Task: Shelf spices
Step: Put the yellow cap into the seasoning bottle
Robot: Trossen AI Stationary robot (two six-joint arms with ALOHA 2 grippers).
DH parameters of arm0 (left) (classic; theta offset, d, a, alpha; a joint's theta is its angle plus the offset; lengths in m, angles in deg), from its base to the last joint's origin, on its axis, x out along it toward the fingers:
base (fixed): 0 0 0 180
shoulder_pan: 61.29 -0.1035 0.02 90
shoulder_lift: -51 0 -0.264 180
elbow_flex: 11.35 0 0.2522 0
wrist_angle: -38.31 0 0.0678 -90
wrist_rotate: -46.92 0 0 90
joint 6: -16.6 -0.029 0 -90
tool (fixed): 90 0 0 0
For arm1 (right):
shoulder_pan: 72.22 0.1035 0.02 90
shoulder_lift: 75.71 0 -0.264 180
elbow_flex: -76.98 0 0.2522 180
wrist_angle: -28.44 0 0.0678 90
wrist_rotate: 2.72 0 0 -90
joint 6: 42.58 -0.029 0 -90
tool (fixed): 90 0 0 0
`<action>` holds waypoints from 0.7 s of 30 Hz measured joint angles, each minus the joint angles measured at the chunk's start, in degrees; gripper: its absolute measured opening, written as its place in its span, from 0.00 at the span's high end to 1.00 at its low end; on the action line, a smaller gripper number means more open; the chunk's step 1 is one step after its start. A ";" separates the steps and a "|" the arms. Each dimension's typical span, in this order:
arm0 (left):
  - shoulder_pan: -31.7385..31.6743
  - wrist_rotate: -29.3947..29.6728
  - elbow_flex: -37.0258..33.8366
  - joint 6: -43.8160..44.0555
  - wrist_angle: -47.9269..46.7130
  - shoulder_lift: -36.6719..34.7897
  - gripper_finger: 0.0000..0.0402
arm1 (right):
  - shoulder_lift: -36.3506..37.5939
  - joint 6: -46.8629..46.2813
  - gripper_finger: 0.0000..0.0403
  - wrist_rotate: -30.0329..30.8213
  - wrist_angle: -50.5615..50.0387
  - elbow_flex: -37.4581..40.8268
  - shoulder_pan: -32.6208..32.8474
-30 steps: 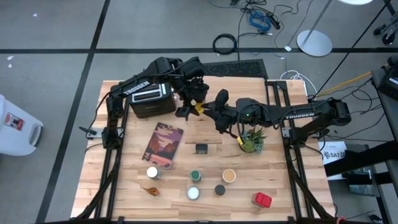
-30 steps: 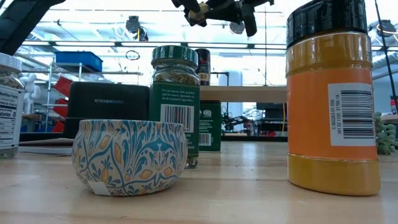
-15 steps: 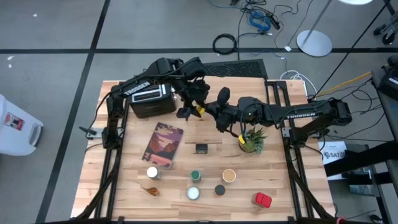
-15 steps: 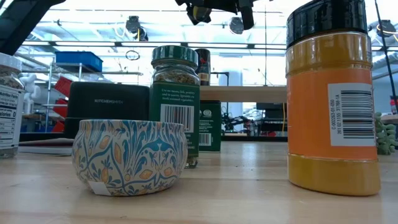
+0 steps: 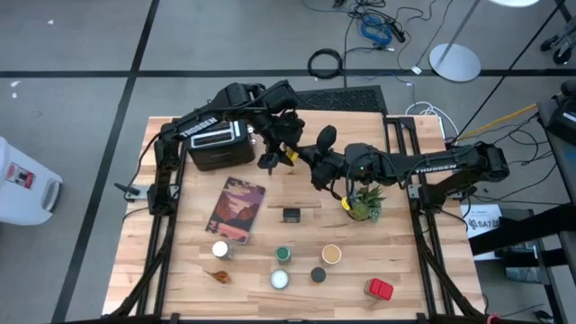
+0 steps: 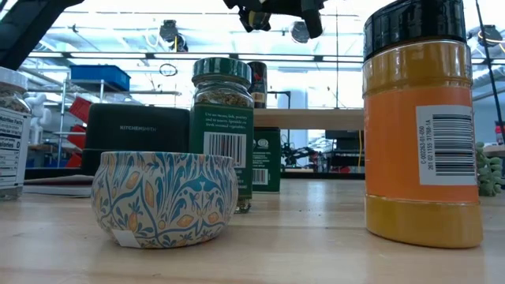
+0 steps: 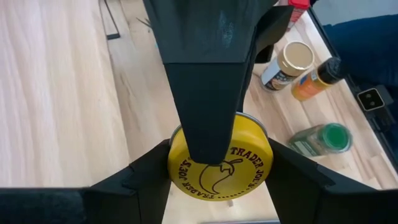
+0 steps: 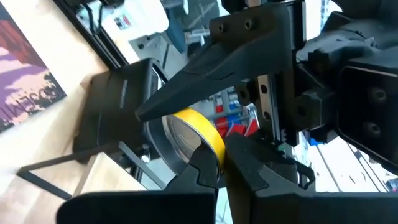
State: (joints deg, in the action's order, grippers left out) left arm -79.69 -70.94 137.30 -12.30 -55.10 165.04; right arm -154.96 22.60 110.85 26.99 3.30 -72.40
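Observation:
A yellow-lidded tin (image 7: 239, 168) hangs in the air above the table's far middle, held between both grippers. My left gripper (image 5: 279, 155) reaches in from the far left and is part open around it. My right gripper (image 5: 303, 158) comes in from the right and is shut on the same tin (image 8: 205, 140). Below and nearer lies the shelf (image 5: 301, 192), its wooden top (image 6: 316, 118) carrying a dark jar (image 6: 257, 83). Several other spices stand on the near half of the table, among them a green-topped jar (image 5: 283, 255) and a tan-topped jar (image 5: 331, 255). My left gripper holds the tin's round side (image 7: 176, 163) between its two fingers, one on each side across the width. The fingers slant downward. The tin is lifted clear, its printed lid facing up toward the wrist. My right gripper has the tin's yellow edge (image 8: 211, 144) between its fingers, coming in about level from the table's right. One finger (image 7: 205, 93) lies across the lid to its middle; the other is hidden behind the tin.
A black toaster (image 5: 219, 144) stands at the far left, a reddish book (image 5: 236, 209) lies left of middle, and a potted plant (image 5: 363, 202) stands under my right arm. Near the low camera are a patterned tin (image 6: 166, 197) and a black-topped orange jar (image 6: 422, 118).
My right gripper has shut on the yellow tin and turned slightly at the wrist. My left gripper has kept its hold, and the tin has stayed in the air in the same place.

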 joint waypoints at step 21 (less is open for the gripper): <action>-1.59 1.36 0.04 0.08 3.43 0.09 0.43 | -0.15 -3.48 1.00 16.83 -0.04 0.09 2.99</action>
State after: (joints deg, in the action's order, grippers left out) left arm -81.29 -69.58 137.33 -12.22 -51.67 165.13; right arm -155.11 19.12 127.68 26.95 3.39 -69.42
